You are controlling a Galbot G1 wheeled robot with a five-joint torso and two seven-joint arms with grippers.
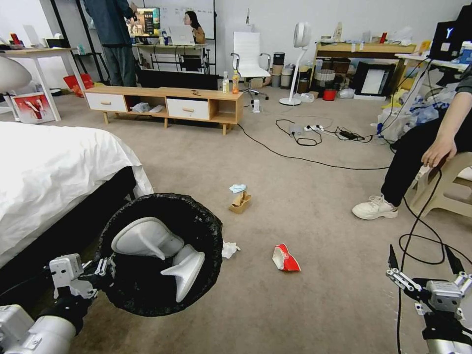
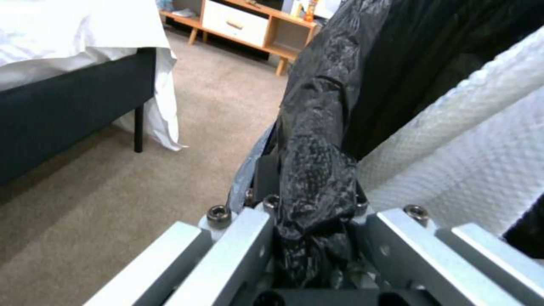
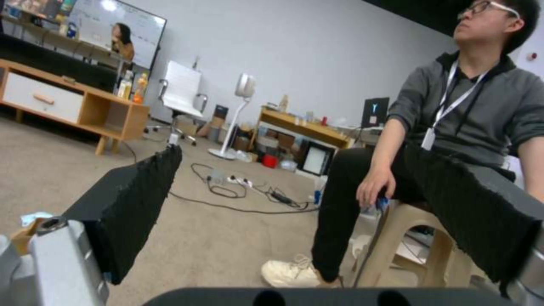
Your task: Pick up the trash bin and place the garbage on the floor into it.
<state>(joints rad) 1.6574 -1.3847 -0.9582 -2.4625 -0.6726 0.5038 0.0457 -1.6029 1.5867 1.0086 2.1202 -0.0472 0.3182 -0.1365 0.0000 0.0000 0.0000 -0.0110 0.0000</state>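
Beside the bed's near corner [image 1: 140, 184], the trash bin [image 1: 160, 253] is hanging in the left gripper [image 1: 101, 273], whose jaws are pinching the rim on the bin's left side through the bunched black liner [image 2: 314, 191]; judging from that grip, the pick-up half of the task is looking done. Nothing seems to be lying inside yet beyond the bin's own two white curved lid flaps [image 1: 147, 238], so the collecting is looking wholly ahead. Its crinkled black bag is draping over the whole round rim, and the mouth is tilting up toward the head camera.

On the beige carpet [image 1: 319, 305] the garbage is lying scattered in open floor between the bed and the seated person's white shoe [image 1: 374, 208]. Going by size: the red-and-white paper carton [image 1: 285, 258] is sitting flattened farthest toward the robot's right; the crumpled brown paper bag [image 1: 240, 201] is standing farther out, with the light-blue face mask [image 1: 237, 188] touching its far side; the white tissue [image 1: 229, 249] is lying just beside the bin's right rim. All four are waiting to be binned.

The right gripper [image 1: 427, 269] is hovering well above the carpet at the robot's right, near a looping black cable [image 1: 418, 246], its padded fingers [image 3: 133, 204] spread wide and holding nothing
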